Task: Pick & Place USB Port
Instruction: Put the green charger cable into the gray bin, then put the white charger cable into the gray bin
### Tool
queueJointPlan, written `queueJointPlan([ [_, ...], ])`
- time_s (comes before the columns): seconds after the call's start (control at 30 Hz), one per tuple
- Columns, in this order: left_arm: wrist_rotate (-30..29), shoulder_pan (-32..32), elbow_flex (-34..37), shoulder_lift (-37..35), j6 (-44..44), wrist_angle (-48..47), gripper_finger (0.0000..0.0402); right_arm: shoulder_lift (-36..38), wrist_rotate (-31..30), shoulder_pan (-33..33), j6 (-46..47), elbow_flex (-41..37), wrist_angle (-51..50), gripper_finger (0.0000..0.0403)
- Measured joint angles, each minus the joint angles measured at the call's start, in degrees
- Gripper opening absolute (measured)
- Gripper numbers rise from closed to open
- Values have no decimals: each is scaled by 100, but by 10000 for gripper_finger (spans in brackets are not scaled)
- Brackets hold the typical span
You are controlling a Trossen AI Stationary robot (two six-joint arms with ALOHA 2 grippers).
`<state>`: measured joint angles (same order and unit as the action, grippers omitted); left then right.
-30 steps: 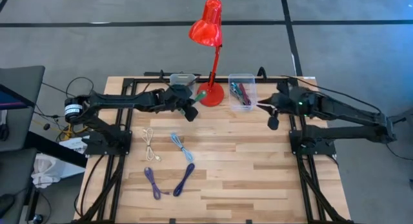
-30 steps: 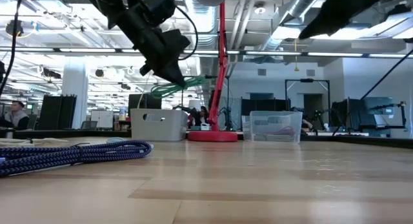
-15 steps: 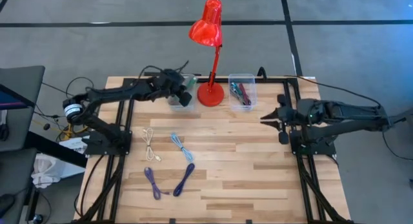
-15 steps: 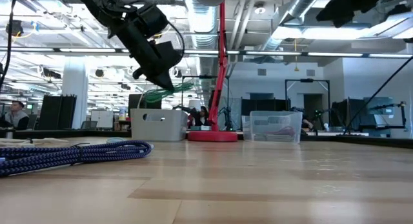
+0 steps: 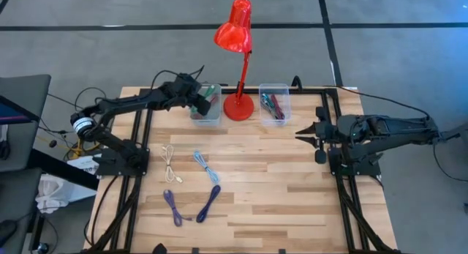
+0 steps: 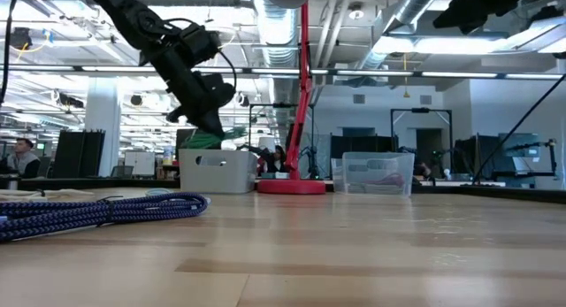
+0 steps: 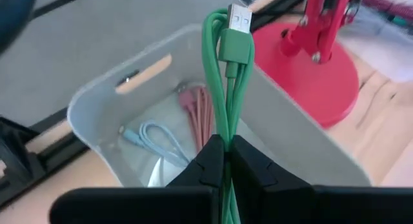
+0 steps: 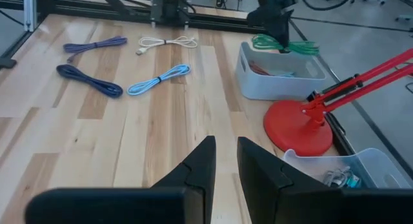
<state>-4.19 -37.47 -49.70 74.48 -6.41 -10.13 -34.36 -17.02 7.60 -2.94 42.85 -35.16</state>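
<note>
Your left gripper (image 5: 205, 105) is hanging over the white bin (image 5: 207, 112) in the upper middle of the high view, just left of the red lamp's base (image 5: 238, 106), and its jaws are pinching a coiled green USB cable (image 7: 227, 88). In the left wrist view the cable's connector is pointing up past the fingers, above the open bin, where a light blue cable (image 7: 155, 135) and a pink cable (image 7: 197, 108) are lying inside. Your right gripper (image 5: 301, 134) is waiting over the right-hand side of the table (image 5: 278, 188), and its jaws are standing slightly apart with nothing between them. The clear bin (image 5: 273, 102) with cables is sitting right of the lamp base. In the lower left of the high view, a cream cable (image 5: 170, 162), a blue cable (image 5: 205, 166) and two purple cables (image 5: 191, 205) are lying on the wood.
</note>
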Motion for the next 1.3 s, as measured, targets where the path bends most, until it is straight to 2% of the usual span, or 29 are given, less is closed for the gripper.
queueJointPlan([
  [0.23,-1,0,197,0,-5,29,14,-1,-2,-1,0,0,49,58],
  [0.57,-50,0,195,0,-201,774,64,-1,-4,-2,-1,0,91,58],
  [0.83,-61,0,195,2,-201,797,80,0,-6,-47,-2,0,90,58],
  [0.93,289,13,195,2,-173,754,78,1,-7,-65,-4,0,87,58],
  [1.1,1510,184,193,4,-27,330,68,21,-7,-63,-17,0,85,58],
  [1.3,1669,735,193,4,786,-625,61,129,-273,-60,-15,-2,88,58],
])
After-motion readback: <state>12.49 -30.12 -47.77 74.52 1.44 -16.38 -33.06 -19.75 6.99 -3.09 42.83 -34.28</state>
